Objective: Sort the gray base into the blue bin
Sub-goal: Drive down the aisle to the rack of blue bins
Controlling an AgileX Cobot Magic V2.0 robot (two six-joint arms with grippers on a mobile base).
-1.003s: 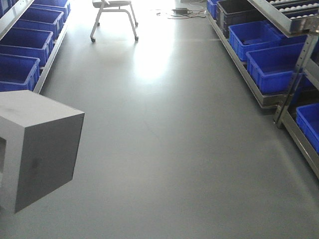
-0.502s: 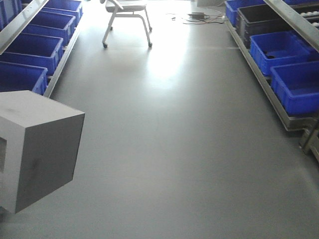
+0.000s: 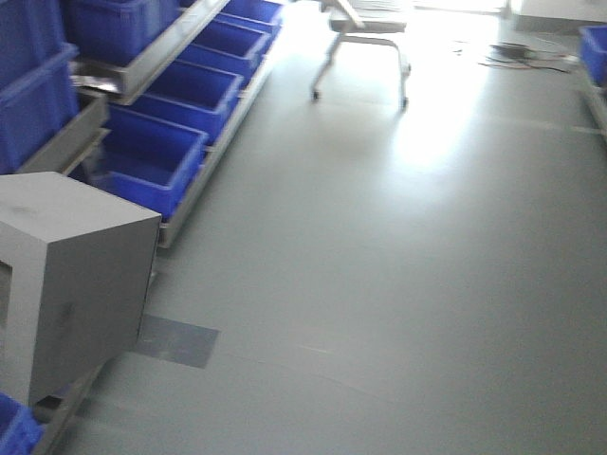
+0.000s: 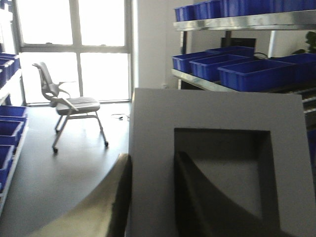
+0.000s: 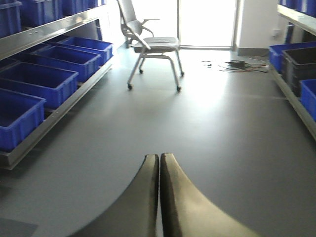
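The left hand [image 4: 151, 165] grips the matte gray cube-like block [image 3: 81, 284], one finger [image 4: 116, 197] against its outer side and the other inside its square recess, holding it off the gray floor [image 3: 379, 284]. Just beyond the block, a deep bright-blue plastic crate [image 3: 152, 161] sits on the lowest shelf of the metal rack [image 3: 152, 59]. The right hand [image 5: 159, 159] is pressed closed and holds nothing.

- No lettering, number or brand mark is readable on the gray base [image 3: 81, 284].
- The blue bins [image 3: 156, 156] and metal shelf rails [image 3: 152, 59] carry no legible labels.
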